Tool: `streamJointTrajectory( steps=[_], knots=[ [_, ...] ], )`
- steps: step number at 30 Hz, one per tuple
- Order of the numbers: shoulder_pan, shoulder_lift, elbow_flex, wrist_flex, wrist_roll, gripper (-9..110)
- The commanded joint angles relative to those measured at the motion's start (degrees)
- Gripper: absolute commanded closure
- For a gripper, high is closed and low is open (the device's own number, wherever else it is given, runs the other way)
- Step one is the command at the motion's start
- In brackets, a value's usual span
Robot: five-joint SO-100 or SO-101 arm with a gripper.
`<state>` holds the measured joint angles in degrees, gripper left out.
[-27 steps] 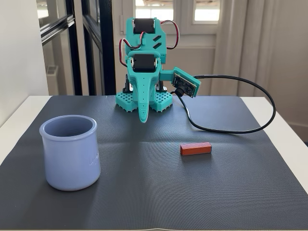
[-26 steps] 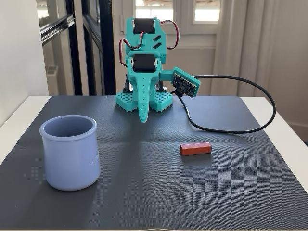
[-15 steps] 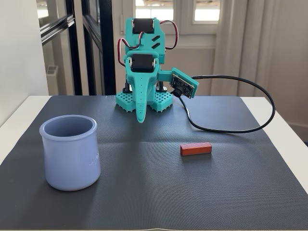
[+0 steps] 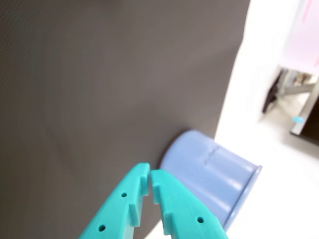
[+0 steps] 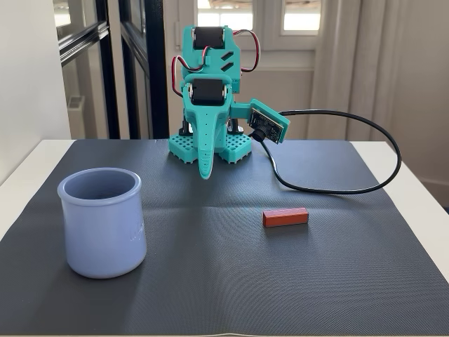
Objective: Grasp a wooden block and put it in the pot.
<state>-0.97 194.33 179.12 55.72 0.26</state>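
The empty claw [image 5: 205, 173] has its tips nearly together, hanging over the table [image 5: 210, 246], wooden block [image 5: 285, 217] and pot [image 5: 103, 223] well apart from it.

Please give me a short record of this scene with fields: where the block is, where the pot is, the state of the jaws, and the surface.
block: wooden block lies flat on the mat, right of centre in the fixed view, untouched
pot: lavender-blue pot stands upright at the left, apart from the block
gripper: gripper points down near the arm's base, jaws shut, holding nothing
surface: dark mat on a white table
cable: black cable loops at the right
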Motion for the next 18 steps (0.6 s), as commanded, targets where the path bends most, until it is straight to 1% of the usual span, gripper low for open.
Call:
streamJointTrajectory(
  steps=[1,7,11,14,18],
  knots=[
    [0.0,0.3,-0.4,-0.9,-0.4,101],
    [-0.4,-0.3,-0.7,-0.9,-0.4,101],
    [-3.9,-2.3,-3.6,0.1,-0.4,101],
    [-6.1,-8.7,-8.0,0.2,-0.4,101],
    [-9.8,-22.2,-15.2,0.2,-0.4,101]
  ],
)
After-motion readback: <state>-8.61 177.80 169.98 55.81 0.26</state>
